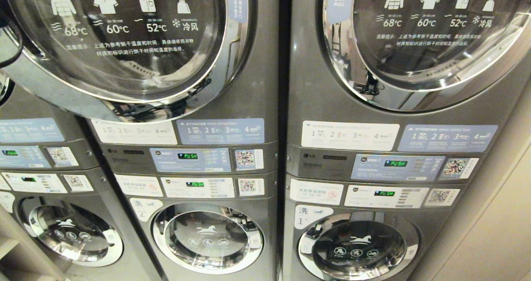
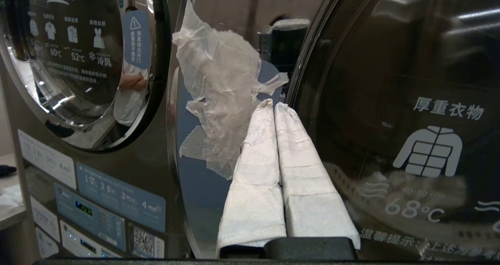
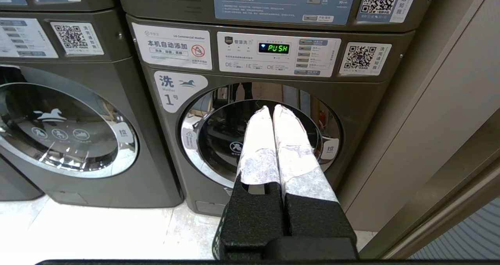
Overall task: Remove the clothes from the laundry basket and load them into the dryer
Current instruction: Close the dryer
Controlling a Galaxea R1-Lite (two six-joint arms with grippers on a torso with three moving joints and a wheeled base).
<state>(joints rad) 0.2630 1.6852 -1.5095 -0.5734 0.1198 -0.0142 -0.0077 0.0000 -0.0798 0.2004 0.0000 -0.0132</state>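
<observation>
Two stacked dryers fill the head view, with round glass doors at the top left (image 1: 124, 44) and top right (image 1: 423, 36). Neither gripper shows there. My left gripper (image 2: 274, 104) is shut and holds nothing. Its white-wrapped fingertips are at the left edge of the left dryer's door (image 2: 390, 101), by a blue label (image 2: 203, 187) partly covered with torn white paper (image 2: 218, 81). My right gripper (image 3: 272, 108) is parked low, shut and empty, facing washer number 1 (image 3: 261, 136). A sliver of green mesh (image 3: 217, 233) below it may be the laundry basket. The clothes are out of view.
Washers with control panels (image 1: 191, 161) sit under the dryers. Another stacked machine (image 2: 78, 61) stands further left. A beige wall (image 1: 498, 231) closes off the right side. Pale floor tiles (image 3: 97, 230) lie before the washers.
</observation>
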